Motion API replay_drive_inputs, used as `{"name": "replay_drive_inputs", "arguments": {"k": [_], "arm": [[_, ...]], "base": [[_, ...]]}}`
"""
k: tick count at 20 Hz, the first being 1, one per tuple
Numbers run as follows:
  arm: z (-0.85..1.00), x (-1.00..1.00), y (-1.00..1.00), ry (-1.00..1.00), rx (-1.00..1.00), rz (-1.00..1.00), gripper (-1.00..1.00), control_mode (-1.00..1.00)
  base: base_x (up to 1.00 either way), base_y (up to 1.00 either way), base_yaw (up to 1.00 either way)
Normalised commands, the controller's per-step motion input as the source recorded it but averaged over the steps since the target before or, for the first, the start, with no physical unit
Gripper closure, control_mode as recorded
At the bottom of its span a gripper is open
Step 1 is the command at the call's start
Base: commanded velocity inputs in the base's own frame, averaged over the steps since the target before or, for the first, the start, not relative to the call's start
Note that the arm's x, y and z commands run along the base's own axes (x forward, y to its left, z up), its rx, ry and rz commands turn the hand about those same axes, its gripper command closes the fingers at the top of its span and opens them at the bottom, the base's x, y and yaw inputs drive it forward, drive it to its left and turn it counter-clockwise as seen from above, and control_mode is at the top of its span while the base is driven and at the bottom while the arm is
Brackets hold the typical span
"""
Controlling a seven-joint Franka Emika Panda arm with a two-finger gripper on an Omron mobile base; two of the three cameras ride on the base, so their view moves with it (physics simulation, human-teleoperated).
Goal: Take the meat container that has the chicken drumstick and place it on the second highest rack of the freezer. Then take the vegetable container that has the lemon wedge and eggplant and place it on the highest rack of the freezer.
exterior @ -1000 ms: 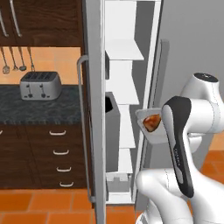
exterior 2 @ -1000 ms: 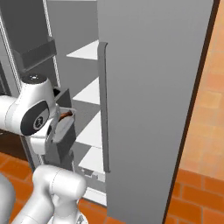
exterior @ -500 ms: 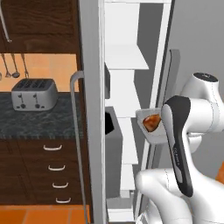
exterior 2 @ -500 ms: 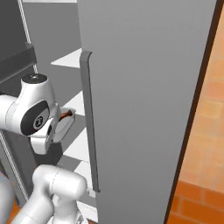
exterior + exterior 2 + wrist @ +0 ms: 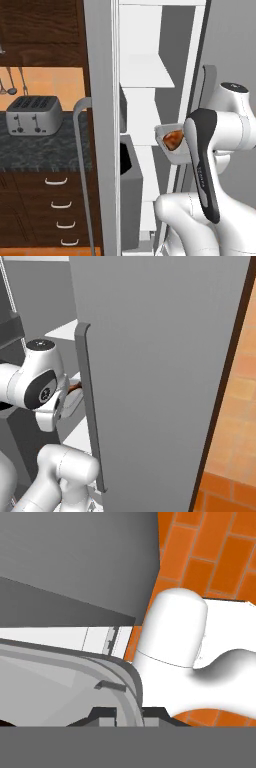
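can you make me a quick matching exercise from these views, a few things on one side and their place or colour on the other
Things:
1. toaster
2. drumstick
3. freezer handle
4. drawers

Descriptions:
A. reddish-brown, in a tray next to the arm
B. long grey bar on the door
C. dark wood, below the counter
D. silver, standing on the dark counter

Pairs: 1-D, 2-A, 3-B, 4-C

In front of me the freezer [image 5: 142, 125] stands open, its white shelves [image 5: 145, 75] stacked one above another; the ones I can see are bare. To its left runs a dark speckled worktop [image 5: 45, 150], and a silver toaster [image 5: 31, 115] sits on it toward the back edge, near the wall. Orange brick floor [image 5: 225, 446] lies beyond the door's [image 5: 160, 366] right side.
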Motion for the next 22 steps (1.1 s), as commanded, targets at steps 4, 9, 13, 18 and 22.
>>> {"name": "replay_drive_inputs", "arguments": {"k": [4, 9, 13, 18, 22], "arm": [[0.00, 0.00, 0.00, 0.00, 0.00, 0.00, 1.00, 1.00], [0.00, 0.00, 0.00, 0.00, 0.00, 0.00, 1.00, 1.00], [0.00, 0.00, 0.00, 0.00, 0.00, 0.00, 1.00, 1.00], [0.00, 0.00, 0.00, 0.00, 0.00, 0.00, 1.00, 1.00], [0.00, 0.00, 0.00, 0.00, 0.00, 0.00, 1.00, 1.00]], "base": [[0.02, 0.19, 0.00], [0.00, 0.22, 0.12], [0.02, 0.37, 0.09], [0.17, 0.23, 0.04], [0.46, 0.24, 0.00]]}}
